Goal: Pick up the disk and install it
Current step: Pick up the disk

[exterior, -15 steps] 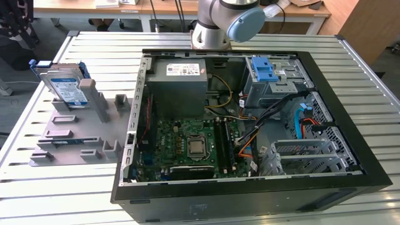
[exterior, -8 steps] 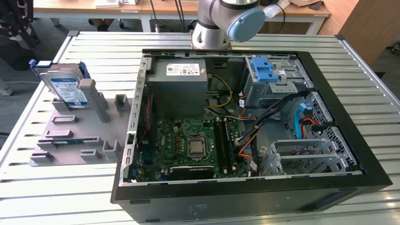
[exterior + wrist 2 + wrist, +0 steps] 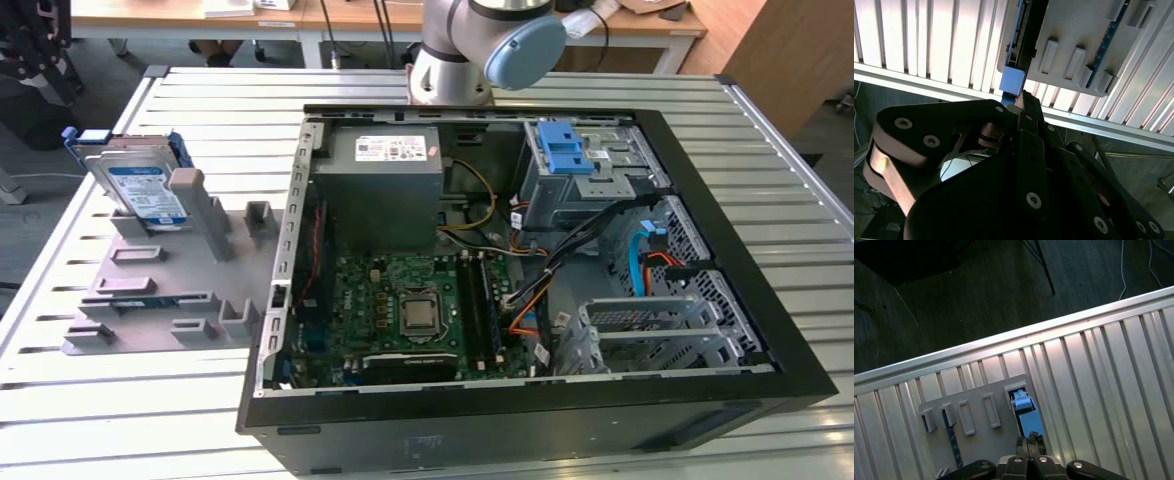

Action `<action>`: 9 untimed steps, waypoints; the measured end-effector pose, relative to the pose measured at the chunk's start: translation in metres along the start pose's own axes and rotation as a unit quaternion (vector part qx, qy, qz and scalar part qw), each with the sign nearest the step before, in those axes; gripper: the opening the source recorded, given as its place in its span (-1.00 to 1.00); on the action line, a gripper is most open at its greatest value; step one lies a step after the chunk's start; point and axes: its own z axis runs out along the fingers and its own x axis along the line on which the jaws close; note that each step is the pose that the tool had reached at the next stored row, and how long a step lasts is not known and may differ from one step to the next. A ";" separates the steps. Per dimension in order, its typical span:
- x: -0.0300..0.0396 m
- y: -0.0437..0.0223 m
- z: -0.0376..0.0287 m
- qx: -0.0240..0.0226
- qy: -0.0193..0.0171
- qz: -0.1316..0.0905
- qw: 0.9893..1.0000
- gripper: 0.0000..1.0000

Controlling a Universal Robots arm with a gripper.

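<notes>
Your disk (image 3: 142, 188) stands on edge in the grey holder (image 3: 160, 300) on the surface (image 3: 120, 410), on the exterior view's left of the computer case (image 3: 534, 420). In both wrist views your claw (image 3: 1030, 445) (image 3: 1023, 97) points at the disk's blue end (image 3: 1026, 417). Its fingertips are pressed together and hold nothing.

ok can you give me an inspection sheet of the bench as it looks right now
surface: slatted metal table, carrying a grey plastic fixture and an open black computer case
job's things: flat silver hard disk with blue carrier frame, standing on edge in the fixture, outside the case
clutter: a memory stick in the fixture's slots
gripper: black two-finger gripper, shut and holding nothing, lined up near the disk's blue end in the first wrist view
cables: black and orange cables running inside the case
surroundings: wooden desks behind the table; dark floor beyond its edge
</notes>
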 end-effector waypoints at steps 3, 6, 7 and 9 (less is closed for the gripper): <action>0.0000 0.0000 0.0000 0.000 0.000 -0.001 1.000 -0.79; 0.0000 0.0000 0.0000 0.000 0.000 -0.002 1.000 -0.79; 0.0000 0.0000 0.0000 0.000 0.000 -0.002 1.000 -0.79; 0.0000 0.0000 0.0000 0.000 0.000 -0.003 1.000 -0.79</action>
